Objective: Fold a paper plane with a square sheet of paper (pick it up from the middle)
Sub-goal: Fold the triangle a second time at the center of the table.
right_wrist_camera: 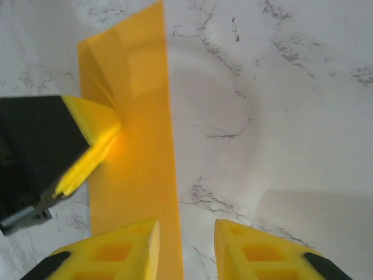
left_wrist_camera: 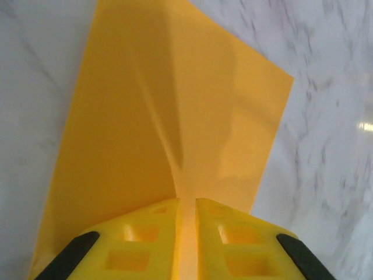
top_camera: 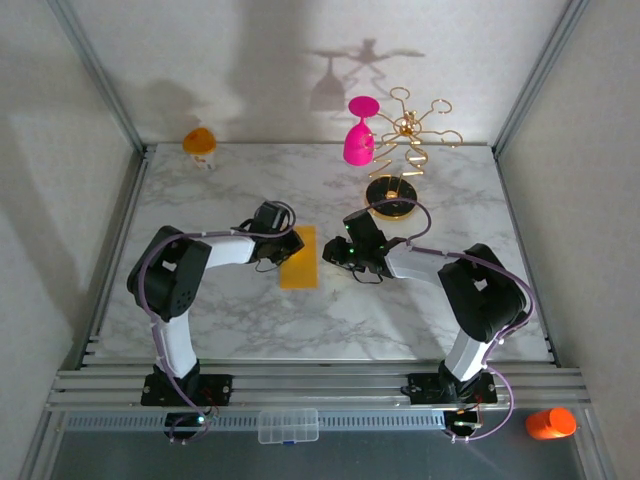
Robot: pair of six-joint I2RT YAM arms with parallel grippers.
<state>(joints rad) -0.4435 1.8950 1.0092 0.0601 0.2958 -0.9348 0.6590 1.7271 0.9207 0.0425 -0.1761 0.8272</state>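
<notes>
Left wrist: left gripper (left_wrist_camera: 186, 205) part open on yellow-orange paper sheet (left_wrist_camera: 134, 116), long axis straight ahead; right gripper (right_wrist_camera: 185, 236) parted (empty) above sheet's long edge.

paper (top_camera: 298, 258) centre, rack (top_camera: 408, 130) behind (goblet (top_camera: 359, 135) beside)

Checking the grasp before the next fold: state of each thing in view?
square sheet of paper: on the table, one ridge in it
left gripper: part open at the sheet's ridge
right gripper: open, empty, above the sheet's edge
pink goblet: upside down, hung on the gold rack
</notes>
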